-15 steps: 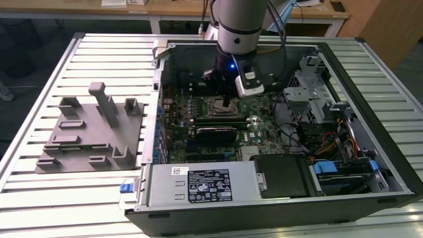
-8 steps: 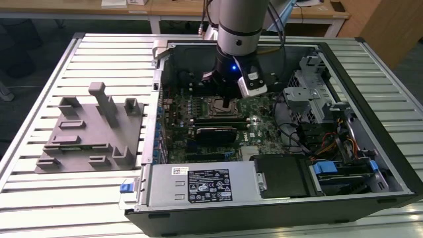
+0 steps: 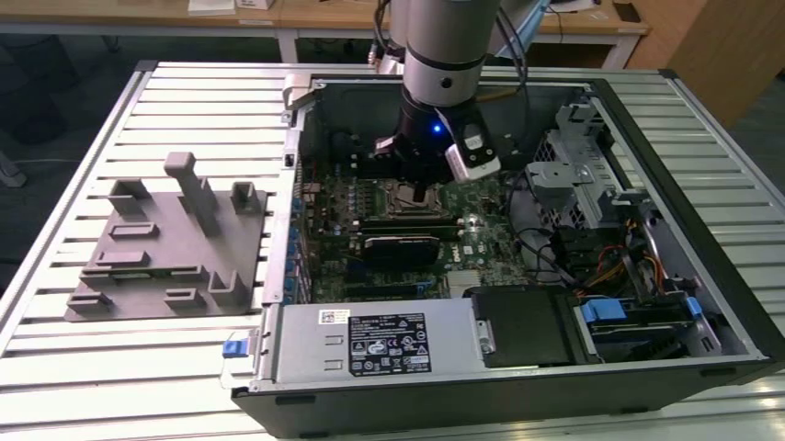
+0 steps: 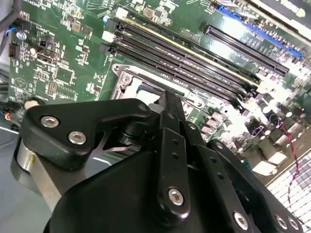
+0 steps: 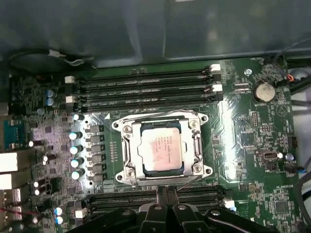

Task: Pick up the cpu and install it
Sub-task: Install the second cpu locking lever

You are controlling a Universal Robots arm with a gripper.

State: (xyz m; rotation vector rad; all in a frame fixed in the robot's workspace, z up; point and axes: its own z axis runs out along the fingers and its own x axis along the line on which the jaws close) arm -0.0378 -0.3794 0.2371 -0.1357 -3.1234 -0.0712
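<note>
Computer case (image 3: 638,303) open on slatted table (image 3: 73,367), centre-right of exterior view; arm down inside, over motherboard (image 5: 243,160). Grey fixture block (image 3: 165,243) at exterior view's left, no chip seen on it. Socket frame (image 5: 199,145) mid-frame in first wrist view; cpu (image 5: 160,148) lies flat inside it, apparently seated, so install looks near done. Chip square, no long axis; metal top up. Gripper (image 5: 167,194) just above, holding nothing; finger spread: none, fully shut.
</note>
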